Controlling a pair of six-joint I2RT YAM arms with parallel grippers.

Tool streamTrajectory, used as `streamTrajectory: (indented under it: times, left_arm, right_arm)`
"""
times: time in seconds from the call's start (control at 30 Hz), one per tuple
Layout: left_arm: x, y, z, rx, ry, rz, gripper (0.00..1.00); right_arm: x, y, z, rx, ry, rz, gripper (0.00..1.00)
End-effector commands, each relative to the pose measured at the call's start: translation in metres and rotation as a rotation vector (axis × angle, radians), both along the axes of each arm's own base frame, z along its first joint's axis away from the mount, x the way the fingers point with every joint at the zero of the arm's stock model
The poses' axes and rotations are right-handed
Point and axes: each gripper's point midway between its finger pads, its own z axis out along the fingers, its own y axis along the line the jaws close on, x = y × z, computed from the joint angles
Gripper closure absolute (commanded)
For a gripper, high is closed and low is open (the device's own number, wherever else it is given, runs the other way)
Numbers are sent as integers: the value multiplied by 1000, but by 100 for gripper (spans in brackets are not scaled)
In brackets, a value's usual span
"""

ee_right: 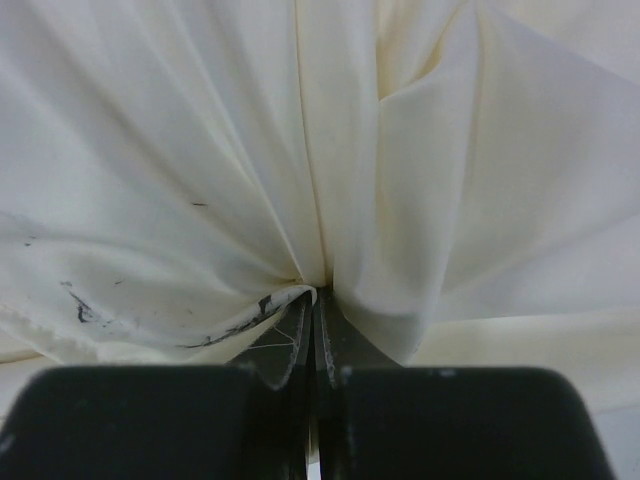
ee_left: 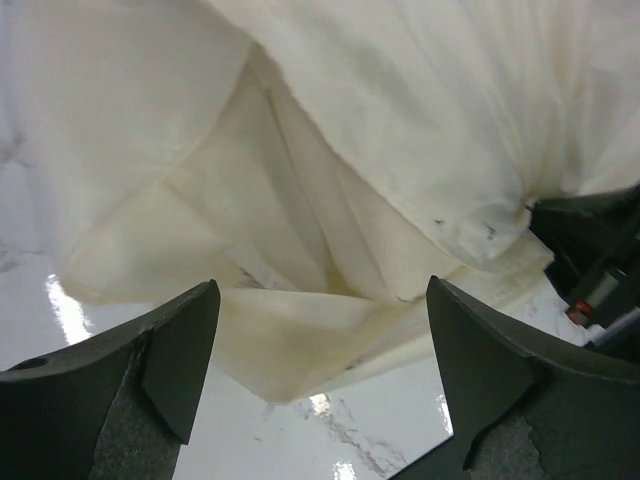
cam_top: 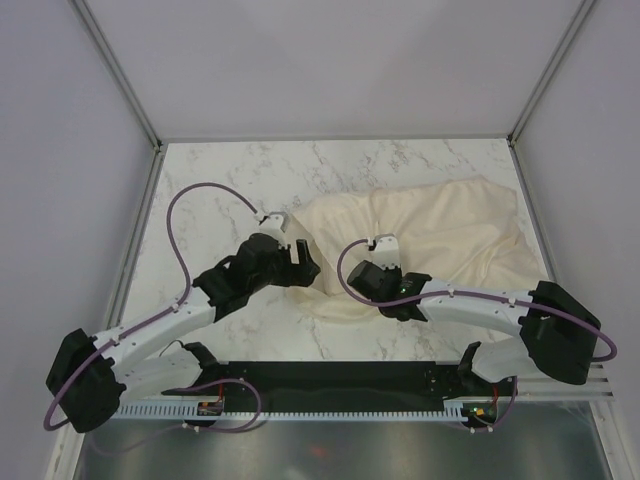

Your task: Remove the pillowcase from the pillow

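Right now the right gripper (ee_right: 315,300) is the best reference. Its two fingers are pressed together on a tight gather of the pillowcase (cam_top: 440,235), and the thin cream cloth fans out from this pinch in long folds. Some small dark marks are on the cloth just left of the pinch.

From the right gripper, the padded bulk lies to the right and a little farther from the arm bases, resting on the marble table (cam_top: 230,180). Its long axis runs left to right, so the right gripper holds it near the left end.

The left gripper (ee_left: 322,300) is just to the left of the right gripper and is opened wide, holding nothing. Its fingers (ee_left: 180,350) stand on each side of the loose end of the cloth but do not touch it.

Between these fingers, in the left wrist view, a flatter layer with a straight seam shows under the outer cloth. I think it is a corner of the pillow (ee_left: 200,200), but I cannot be sure.

In my judgement the mouth of the cover faces the left gripper, which is the nearer arm to it. The coming move depends on this: the separating pull should go along the long axis, with the left gripper first closing on that inner layer only.
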Motion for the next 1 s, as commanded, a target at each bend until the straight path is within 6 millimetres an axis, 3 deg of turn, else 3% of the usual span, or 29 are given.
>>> streamTrajectory:
  times: [0.0,0.1,0.33,0.67,0.77,0.8,0.87,0.9,0.97]
  left_arm:
    - [-5,-28,19,-98,-32,-21,9]
    - [-12,-42,-7,-124,20,-62,12]
    - [-10,-62,-35,-163,69,-96,22]
    - [-7,-95,-40,-275,82,-169,19]
    - [-10,-100,-53,-265,122,-183,36]
    - [-11,-101,-58,-260,135,-185,50]
    - [-13,-101,-62,-265,151,-184,67]
    - [-13,-101,-62,-265,154,-185,85]
    - [-14,-100,-59,-273,150,-180,97]
  right_arm:
    - [0,7,-1,11,9,1,96]
    - [2,10,4,28,0,5,96]
    - [0,15,19,98,-16,14,96]
    - [-6,12,13,100,9,20,96]
    - [-7,11,11,99,9,19,96]
    - [-7,11,12,99,6,19,96]
    - [-7,11,14,107,4,19,96]
    - [-6,10,14,103,0,19,96]
    - [-6,10,16,105,-5,17,96]
